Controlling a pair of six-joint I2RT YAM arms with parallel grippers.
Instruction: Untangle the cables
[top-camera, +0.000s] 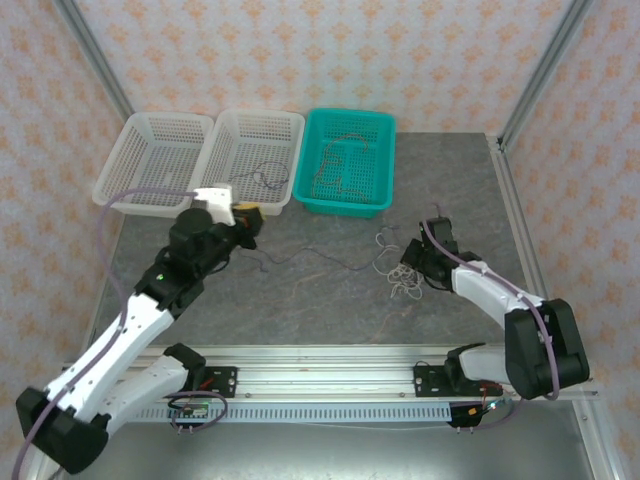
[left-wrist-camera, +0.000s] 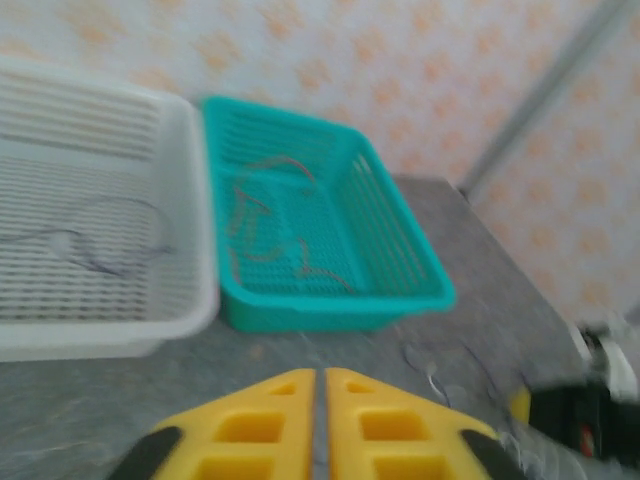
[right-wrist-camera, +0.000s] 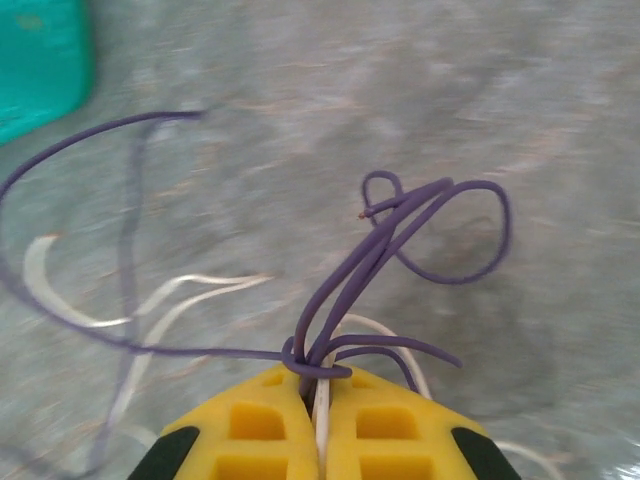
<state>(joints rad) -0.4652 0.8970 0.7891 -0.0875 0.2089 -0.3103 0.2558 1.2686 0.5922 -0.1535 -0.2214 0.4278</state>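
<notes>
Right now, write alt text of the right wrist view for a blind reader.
The right end effector, yellow-fingered, is shut on thin purple wires and a thin white wire, the purple ones looping up over a mottled grey tabletop. A corner of a teal plastic basket sits top left.

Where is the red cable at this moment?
In the top view, the red cable lies inside the teal basket, just right of the middle white basket.
</notes>
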